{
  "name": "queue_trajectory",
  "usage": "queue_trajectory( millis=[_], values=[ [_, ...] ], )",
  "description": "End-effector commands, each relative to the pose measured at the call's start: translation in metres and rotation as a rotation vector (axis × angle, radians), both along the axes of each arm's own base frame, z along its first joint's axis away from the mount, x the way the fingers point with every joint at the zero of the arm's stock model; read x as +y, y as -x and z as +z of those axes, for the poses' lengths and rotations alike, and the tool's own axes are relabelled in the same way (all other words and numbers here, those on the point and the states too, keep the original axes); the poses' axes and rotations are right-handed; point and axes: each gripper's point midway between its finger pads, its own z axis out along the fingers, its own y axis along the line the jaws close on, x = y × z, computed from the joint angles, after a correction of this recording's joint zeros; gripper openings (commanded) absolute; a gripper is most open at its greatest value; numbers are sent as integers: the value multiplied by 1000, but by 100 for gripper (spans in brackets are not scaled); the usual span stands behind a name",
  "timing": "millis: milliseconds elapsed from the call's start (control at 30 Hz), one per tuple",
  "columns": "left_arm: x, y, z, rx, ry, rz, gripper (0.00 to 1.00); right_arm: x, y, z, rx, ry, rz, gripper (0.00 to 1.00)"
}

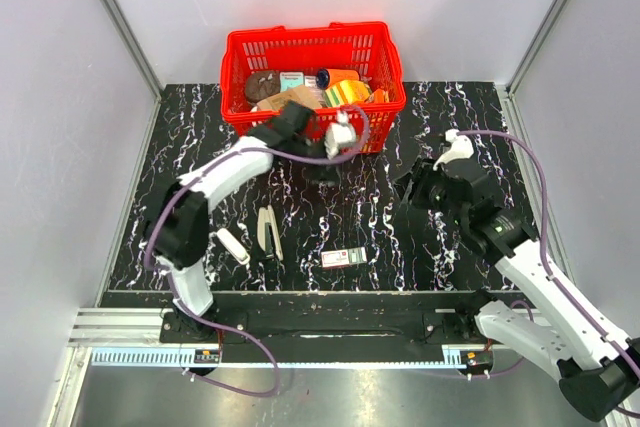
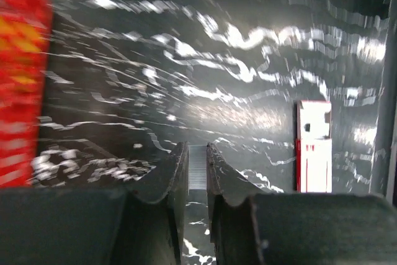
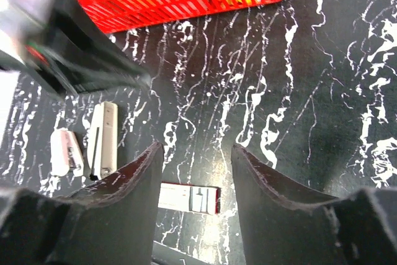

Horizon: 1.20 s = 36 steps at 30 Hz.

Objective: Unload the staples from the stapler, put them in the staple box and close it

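**A:** Left wrist view: the left claw is pressed almost together on a thin, ribbed, silvery sliver. I take it for a staple strip. It hangs over the dark marbled worktop. The picture is smeared, and the stapler is not in it.

**B:** Then the step in hand is setting that strip down, I'd judge. A strip breaks easily, so pinch lightly, bring it low and flat onto bare worktop, and only then spread. Choose a spot away from the red basket and the small box.

**A:** Right wrist view: the right claw is spread with nothing between. This view shows what the left wrist cannot: the stapler lying on the worktop, just beside a white oblong piece.

**B:** Top external view: only here is the layout plain. The stapler seems hinged open in a narrow V at the near left, between the white piece and the box. It is well apart from the left claw, which is near the basket's front wall. The strip is too small to make out here
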Motion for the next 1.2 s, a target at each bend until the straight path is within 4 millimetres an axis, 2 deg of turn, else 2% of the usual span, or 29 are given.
queue_trajectory(
  millis=[0,33,133,233,333,467,567,767,1067,1167],
  values=[
    [5,-20,140,45,423,190,11,9,6,45,-96,-106,51,56],
    [13,-25,160,51,493,213,11,15,8,53,-114,-136,78,59],
    [21,-20,203,160,630,242,11,38,14,70,-151,-225,196,63],
    [27,-11,224,316,763,261,13,62,20,91,-204,-321,323,67],
    [29,0,229,493,840,288,14,81,25,113,-257,-426,420,70],
    [33,19,240,598,930,256,17,97,25,130,-282,-557,488,72],
    [35,25,247,643,969,255,17,104,23,138,-294,-610,517,72],
    [35,40,261,703,1029,195,17,117,18,135,-264,-666,561,70],
    [19,55,256,739,1020,145,19,128,12,137,-252,-720,600,67],
    [16,56,256,741,1015,136,19,130,10,136,-253,-724,604,63]
  ],
)
